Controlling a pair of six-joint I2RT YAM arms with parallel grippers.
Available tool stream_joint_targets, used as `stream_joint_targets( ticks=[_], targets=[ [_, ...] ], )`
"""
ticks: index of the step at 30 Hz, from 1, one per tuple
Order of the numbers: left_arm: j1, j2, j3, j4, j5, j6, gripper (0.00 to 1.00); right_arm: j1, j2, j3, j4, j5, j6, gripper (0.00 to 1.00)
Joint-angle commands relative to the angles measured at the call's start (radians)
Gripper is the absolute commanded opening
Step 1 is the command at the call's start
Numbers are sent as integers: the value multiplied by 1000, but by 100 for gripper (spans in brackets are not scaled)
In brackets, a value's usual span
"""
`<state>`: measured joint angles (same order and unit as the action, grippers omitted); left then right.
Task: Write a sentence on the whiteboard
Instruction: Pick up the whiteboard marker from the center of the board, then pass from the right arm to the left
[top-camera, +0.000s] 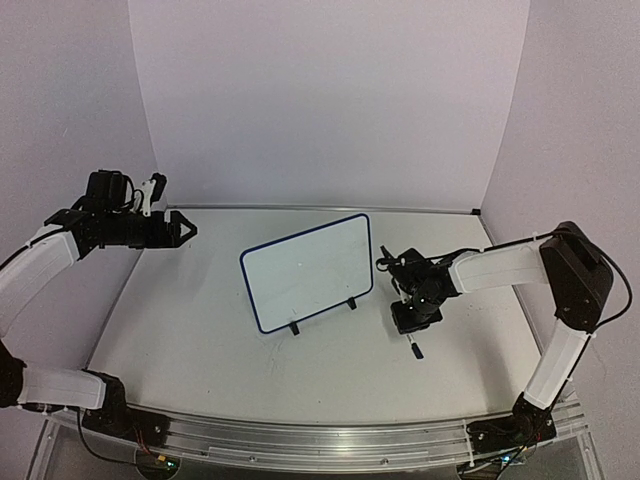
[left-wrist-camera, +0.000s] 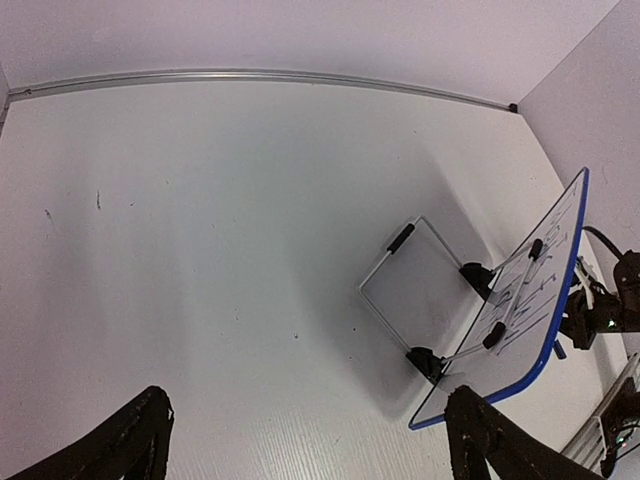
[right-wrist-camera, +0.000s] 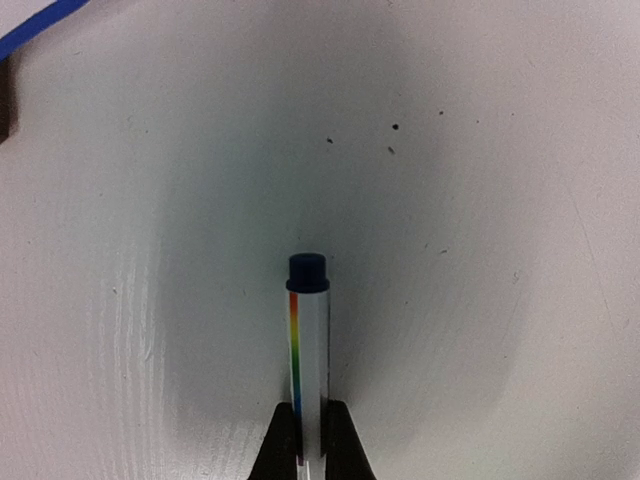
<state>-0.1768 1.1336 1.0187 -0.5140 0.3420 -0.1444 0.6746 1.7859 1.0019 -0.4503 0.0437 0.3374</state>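
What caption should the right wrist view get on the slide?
Blue-ended marker gripped in the right jaws over the white table; whiteboard edge at top left.

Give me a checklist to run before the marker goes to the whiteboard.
1. Grip: the right tool is shut on the marker: ok.
2. Cap off the marker: cannot tell; its far end is blue.
3. Stand: the whiteboard is upright on its clip feet: ok.
4. Writing face blank in the top view: ok.
5. Aim: not ok; the marker points at the table, beside the whiteboard.
6. Clearance: the left tool is open and apart from the whiteboard: ok.
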Motion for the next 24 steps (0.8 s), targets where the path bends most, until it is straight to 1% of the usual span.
stream_joint_targets(
  ticks=[1,4,7,9,10,11,12,13,15,17,19,21,24],
  targets=[
    [-36,-25,7,24,2,44,94,1,-14,0,4,39,59,0],
    [-64,-50,11,38,-1,26,92,0,-96,-16,13,29,103,0],
    [-156,-78,39,51,-10,-19,87,2,-241,-53,57,-10,157,0],
    [-214,-94,59,58,-11,-35,84,15,-355,-99,151,-85,169,0],
    [-225,-99,64,62,-11,-44,83,36,-383,-109,192,-106,171,0],
    [-250,-115,64,70,-6,-65,82,82,-431,-119,235,-103,172,0],
    [-274,-129,59,89,-3,-82,81,126,-464,-109,246,-67,169,0],
    [-310,-148,52,107,-4,-109,80,196,-500,-98,250,17,168,0],
    [-372,-164,43,149,-9,-150,78,268,-552,-85,280,102,195,0],
    [-438,-162,33,174,-28,-167,78,298,-583,-106,361,118,233,0],
    [-512,-139,19,193,-90,-174,77,324,-604,-142,538,103,270,0],
    [-594,-99,17,213,-135,-181,77,350,-595,-146,645,113,284,0],
    [-729,-55,6,318,-168,-196,77,394,-566,-121,750,168,288,0]
  ],
)
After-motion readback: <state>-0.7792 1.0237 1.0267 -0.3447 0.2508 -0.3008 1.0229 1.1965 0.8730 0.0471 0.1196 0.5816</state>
